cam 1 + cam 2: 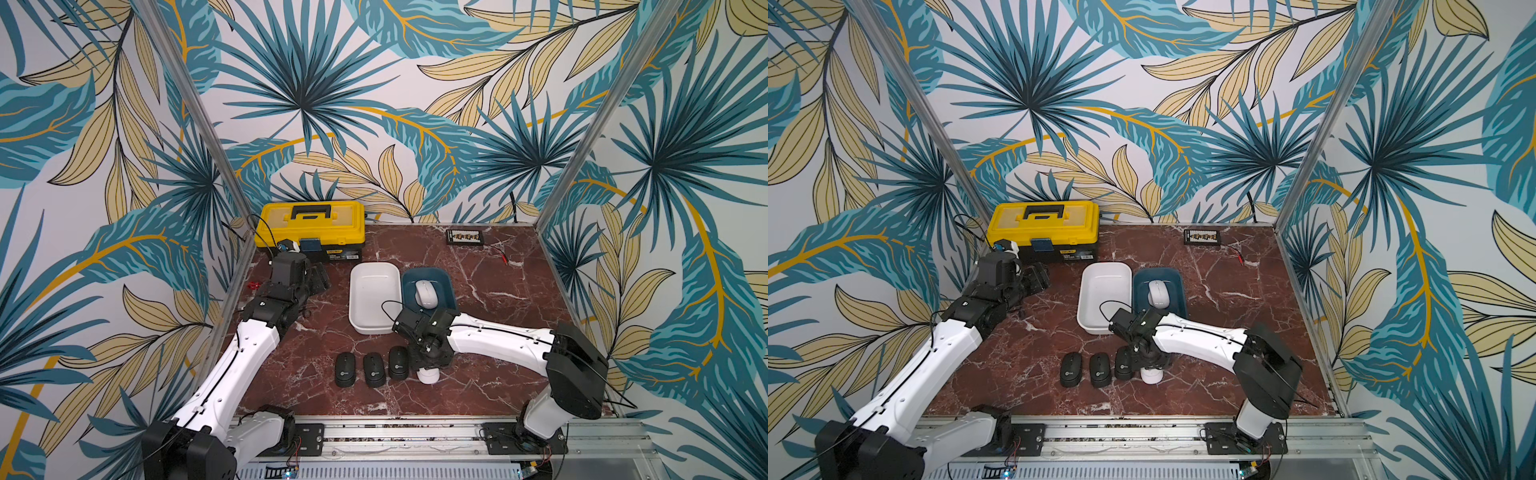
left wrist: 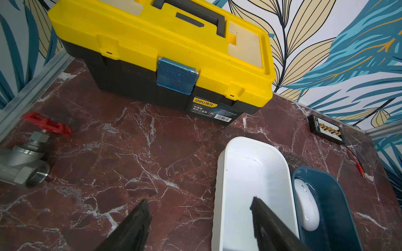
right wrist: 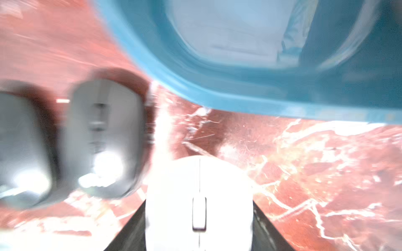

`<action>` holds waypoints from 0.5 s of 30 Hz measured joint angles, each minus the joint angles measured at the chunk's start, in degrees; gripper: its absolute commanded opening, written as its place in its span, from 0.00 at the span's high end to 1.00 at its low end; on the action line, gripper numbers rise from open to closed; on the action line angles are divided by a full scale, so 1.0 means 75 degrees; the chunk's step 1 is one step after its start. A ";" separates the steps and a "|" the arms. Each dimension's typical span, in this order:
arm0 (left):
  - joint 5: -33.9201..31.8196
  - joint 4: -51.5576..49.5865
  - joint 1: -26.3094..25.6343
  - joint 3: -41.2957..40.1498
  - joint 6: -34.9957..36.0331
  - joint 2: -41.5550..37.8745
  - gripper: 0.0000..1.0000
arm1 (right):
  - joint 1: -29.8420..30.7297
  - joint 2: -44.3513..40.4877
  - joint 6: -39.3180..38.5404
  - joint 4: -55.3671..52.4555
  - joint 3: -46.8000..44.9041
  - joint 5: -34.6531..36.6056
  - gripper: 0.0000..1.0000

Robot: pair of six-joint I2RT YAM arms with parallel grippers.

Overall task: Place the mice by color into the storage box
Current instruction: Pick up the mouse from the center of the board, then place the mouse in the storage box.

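Note:
Three black mice (image 1: 345, 369) (image 1: 373, 369) (image 1: 398, 362) lie in a row on the marbled table near its front, seen in both top views. Just right of them my right gripper (image 1: 428, 370) points down, shut on a white mouse (image 3: 199, 202) by its two sides. The right wrist view is blurred. Another white mouse (image 1: 426, 293) lies inside the dark blue storage box (image 1: 448, 291). Beside it the white storage box (image 1: 372, 299) holds nothing. My left gripper (image 2: 200, 202) hovers left of the white box, open, with nothing between its fingers.
A yellow and black toolbox (image 1: 311, 226) stands at the back left. A metal valve with a red handle (image 2: 24, 167) lies by the left wall. A small black board (image 1: 465, 237) with a red wire lies at the back right.

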 measured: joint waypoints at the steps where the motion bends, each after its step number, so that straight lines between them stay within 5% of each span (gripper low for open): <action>1: 0.0000 0.0000 0.0000 0.0000 -0.0003 0.0012 0.24 | -0.0015 -0.0093 -0.0070 -0.0108 0.0149 0.0009 0.44; 15: 0.0000 0.0000 0.0000 0.0000 -0.0064 0.0026 0.24 | -0.1562 0.0140 -0.1953 -0.1087 0.2363 0.0385 0.44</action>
